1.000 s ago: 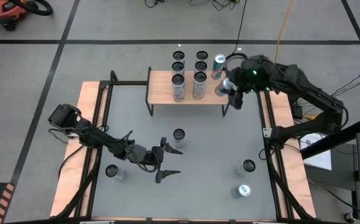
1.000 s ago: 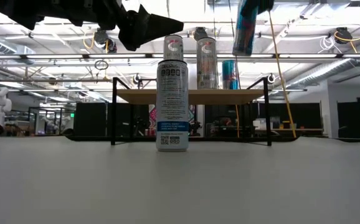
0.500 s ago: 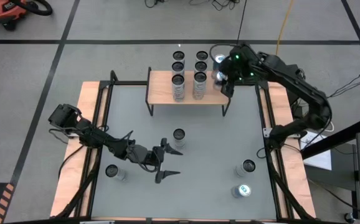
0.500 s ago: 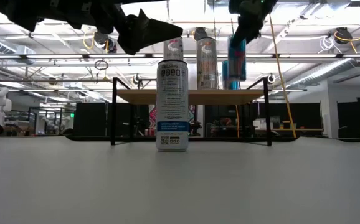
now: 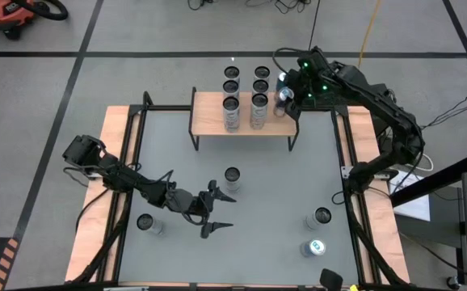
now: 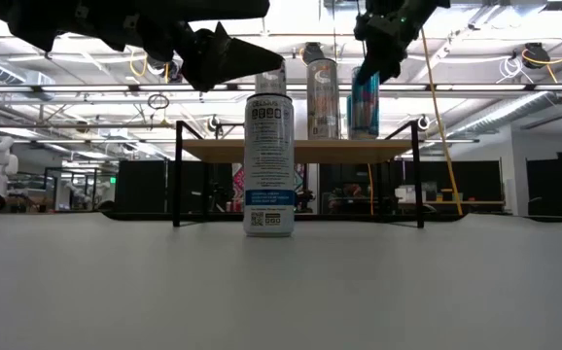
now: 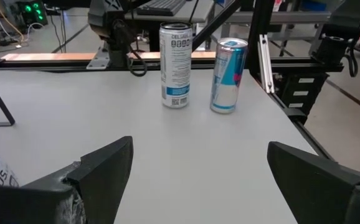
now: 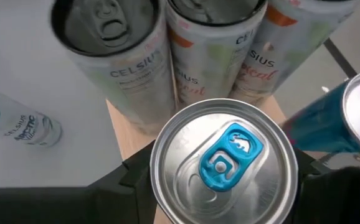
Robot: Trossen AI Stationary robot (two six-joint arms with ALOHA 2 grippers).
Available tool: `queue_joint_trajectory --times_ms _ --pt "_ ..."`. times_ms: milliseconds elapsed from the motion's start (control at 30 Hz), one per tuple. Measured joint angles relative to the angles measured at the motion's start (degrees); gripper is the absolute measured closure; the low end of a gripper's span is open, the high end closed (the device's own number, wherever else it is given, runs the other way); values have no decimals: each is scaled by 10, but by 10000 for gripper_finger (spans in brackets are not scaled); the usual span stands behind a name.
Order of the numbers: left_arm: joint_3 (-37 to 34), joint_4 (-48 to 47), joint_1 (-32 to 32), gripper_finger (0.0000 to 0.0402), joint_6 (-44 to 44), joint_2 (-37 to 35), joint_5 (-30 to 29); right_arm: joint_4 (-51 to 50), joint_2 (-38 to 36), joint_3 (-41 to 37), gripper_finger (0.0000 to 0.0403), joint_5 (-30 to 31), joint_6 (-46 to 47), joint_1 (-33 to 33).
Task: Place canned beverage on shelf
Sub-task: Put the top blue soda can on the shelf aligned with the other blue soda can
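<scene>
a: where's the right pincer (image 5: pixel 286 95) now?

b: over the right end of the shelf (image 5: pixel 209 103), closed on the blue canned beverage (image 5: pixel 284 82) from the sides. in the right wrist view the silver lid with the blue tab sits square between the two dark fingers.

a: is the can down on the wood yet?

b: in the low view its base looks level with the shelf plank, or just about, right of the pale cans (image 6: pixel 322 97) standing there. i can't tell whether it's actually bearing on the plank.

a: so how should this step go?

b: my judgement: lower straight down until the base rests flat on the shelf, keep the can upright, then spread the fingers only enough to clear its sides and lift straight up. no sideways drift while letting go.

a: why so careful?

b: the spot is tight. the tall cans already on the shelf stand just beside it toward the shelf's middle, and another blue can (image 8: pixel 329 121) is close on the other side. a wide release or a swing could knock a neighbour. it's also near the shelf's right end, so i'd check the whole base is over wood.

a: and the left pincer (image 5: pixel 215 208)?

b: waiting, fingers spread and holding nothing, raised well above the surface (image 5: pixel 274 194), well in front of the shelf, near a lone can (image 5: pixel 232 175).
</scene>
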Motion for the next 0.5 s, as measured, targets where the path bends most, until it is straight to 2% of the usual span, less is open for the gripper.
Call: queue_joint_trajectory --times_ms 500 --pt "0 -8 0 31 -3 0 16 -14 21 0 220 1 0 -8"
